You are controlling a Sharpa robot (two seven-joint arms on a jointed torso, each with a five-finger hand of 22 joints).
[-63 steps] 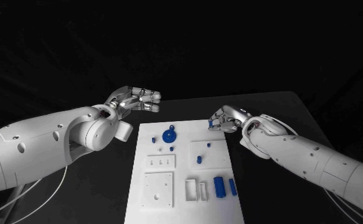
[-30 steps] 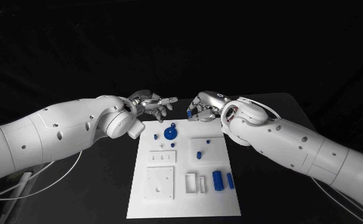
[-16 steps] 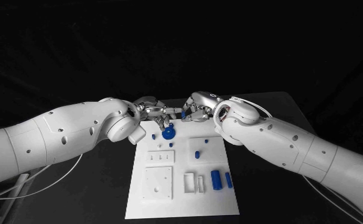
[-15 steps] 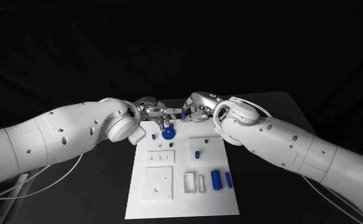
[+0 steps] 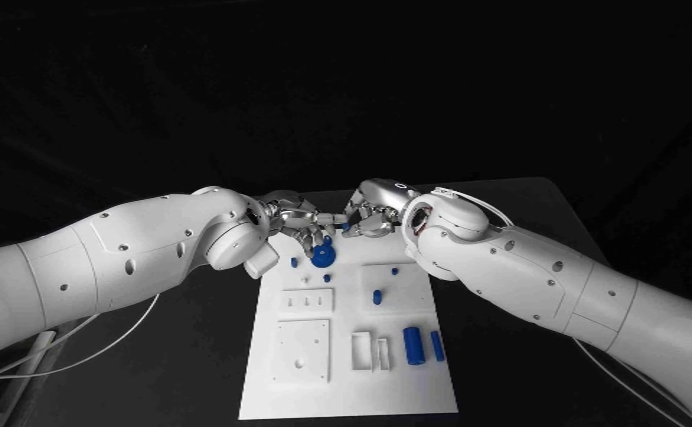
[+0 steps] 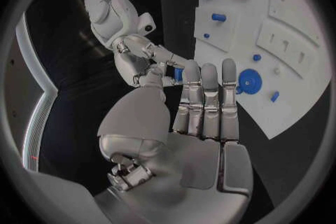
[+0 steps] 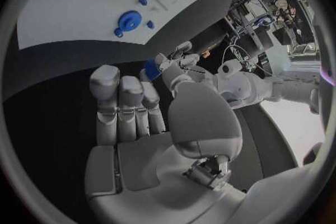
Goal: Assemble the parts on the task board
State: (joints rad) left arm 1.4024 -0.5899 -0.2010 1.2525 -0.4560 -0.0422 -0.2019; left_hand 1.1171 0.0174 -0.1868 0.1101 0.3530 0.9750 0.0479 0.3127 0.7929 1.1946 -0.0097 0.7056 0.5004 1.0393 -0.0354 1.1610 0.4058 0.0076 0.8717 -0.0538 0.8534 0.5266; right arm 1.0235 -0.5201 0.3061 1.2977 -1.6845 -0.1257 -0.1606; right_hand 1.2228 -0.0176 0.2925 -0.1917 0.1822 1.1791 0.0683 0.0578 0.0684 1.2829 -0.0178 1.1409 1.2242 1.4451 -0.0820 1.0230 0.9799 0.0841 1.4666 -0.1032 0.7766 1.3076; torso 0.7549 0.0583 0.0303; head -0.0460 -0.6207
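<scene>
Both hands meet just past the far end of the white board (image 5: 349,347), the left hand (image 5: 296,219) and right hand (image 5: 371,213) fingertip to fingertip on one small blue part (image 6: 178,74), the blue wheel (image 5: 323,257) just beneath them.

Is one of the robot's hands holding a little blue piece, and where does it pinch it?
A small blue part sits between the fingertips of both hands, left hand and right hand. The right hand grips it, at the fingertips between thumb and index finger.
</scene>
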